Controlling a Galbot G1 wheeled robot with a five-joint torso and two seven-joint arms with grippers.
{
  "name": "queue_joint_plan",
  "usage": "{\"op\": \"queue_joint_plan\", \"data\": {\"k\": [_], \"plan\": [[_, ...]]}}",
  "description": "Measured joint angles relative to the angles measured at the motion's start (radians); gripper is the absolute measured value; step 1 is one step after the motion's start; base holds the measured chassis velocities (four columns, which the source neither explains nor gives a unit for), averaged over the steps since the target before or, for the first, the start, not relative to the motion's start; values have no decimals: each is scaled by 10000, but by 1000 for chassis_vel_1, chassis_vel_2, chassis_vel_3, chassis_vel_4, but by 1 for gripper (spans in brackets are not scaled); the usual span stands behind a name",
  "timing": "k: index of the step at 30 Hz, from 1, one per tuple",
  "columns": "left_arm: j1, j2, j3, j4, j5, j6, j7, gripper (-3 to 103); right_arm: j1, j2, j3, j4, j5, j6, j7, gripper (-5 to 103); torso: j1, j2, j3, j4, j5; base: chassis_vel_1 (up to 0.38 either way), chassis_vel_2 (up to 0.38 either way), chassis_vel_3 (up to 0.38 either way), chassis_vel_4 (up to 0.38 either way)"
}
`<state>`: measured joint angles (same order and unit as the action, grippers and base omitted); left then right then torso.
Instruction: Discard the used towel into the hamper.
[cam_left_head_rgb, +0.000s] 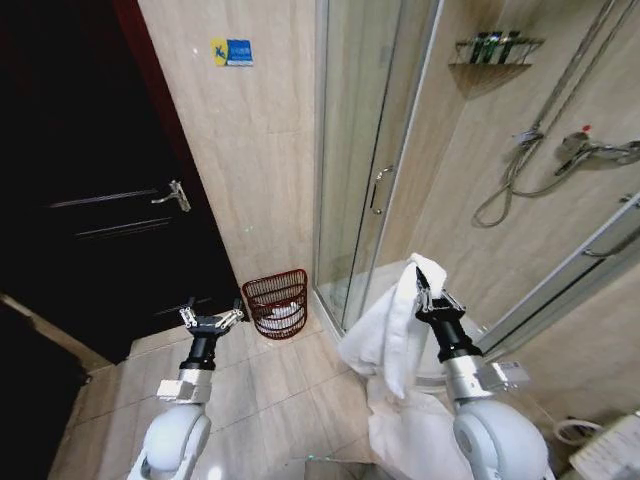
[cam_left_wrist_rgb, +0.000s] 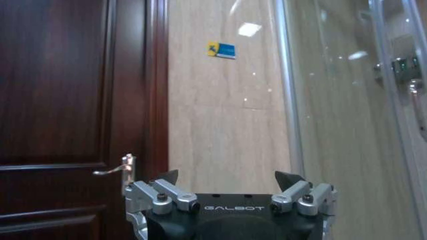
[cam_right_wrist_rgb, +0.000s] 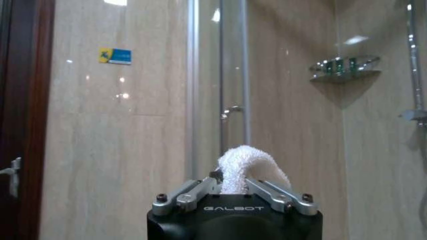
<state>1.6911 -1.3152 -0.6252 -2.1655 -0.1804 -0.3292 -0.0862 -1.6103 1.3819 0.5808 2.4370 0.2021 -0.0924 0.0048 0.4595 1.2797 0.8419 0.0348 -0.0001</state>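
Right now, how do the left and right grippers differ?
The left gripper has its fingers spread open and empty; the right gripper is shut on the white terry towel. The left sits nearer the reddish-brown wire hamper. Both point upward at similar height.

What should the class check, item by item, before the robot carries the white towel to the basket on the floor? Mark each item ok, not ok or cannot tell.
1. Right end effector shut on the towel: ok, a fold pokes up between its fingers in the right wrist view.
2. Towel clear of the floor: cannot tell, its lower end runs out of the head view.
3. Hamper upright by the wall, mouth open: ok.
4. Hamper empty: not ok, something white already lies inside.
5. Left end effector open and holding nothing: ok.
6. Towel over the hamper: not ok, it hangs off to the robot's right of it.
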Motion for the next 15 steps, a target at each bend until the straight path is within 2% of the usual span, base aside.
{"op": "queue_joint_plan", "data": {"k": [3,5,11,12,15], "plan": [[68,-31,-1,-38,0,36,9,95,-11,-7,-9,0,0,23,-14,4,2,4,2,-3,0,166,198,-206,-193],[123,-62,-1,-83,7,99,25,98,-15,-29,-18,-2,0,33,-19,4,4,6,3,-5,4,216,219,-225,-230],[161,-99,-3,-132,41,171,47,99,-26,-56,-41,-32,22,157,-46,4,-5,-17,-9,-4,-1,250,274,-233,-219],[155,-99,-5,-132,48,172,48,99,-26,-53,-58,-48,32,211,-46,4,-12,-35,-18,-4,-10,195,290,-137,-140],[152,-98,-9,-122,54,174,51,99,-28,-33,-80,-77,45,275,-46,4,-33,-76,-40,-3,-2,197,161,-109,-80]]}}
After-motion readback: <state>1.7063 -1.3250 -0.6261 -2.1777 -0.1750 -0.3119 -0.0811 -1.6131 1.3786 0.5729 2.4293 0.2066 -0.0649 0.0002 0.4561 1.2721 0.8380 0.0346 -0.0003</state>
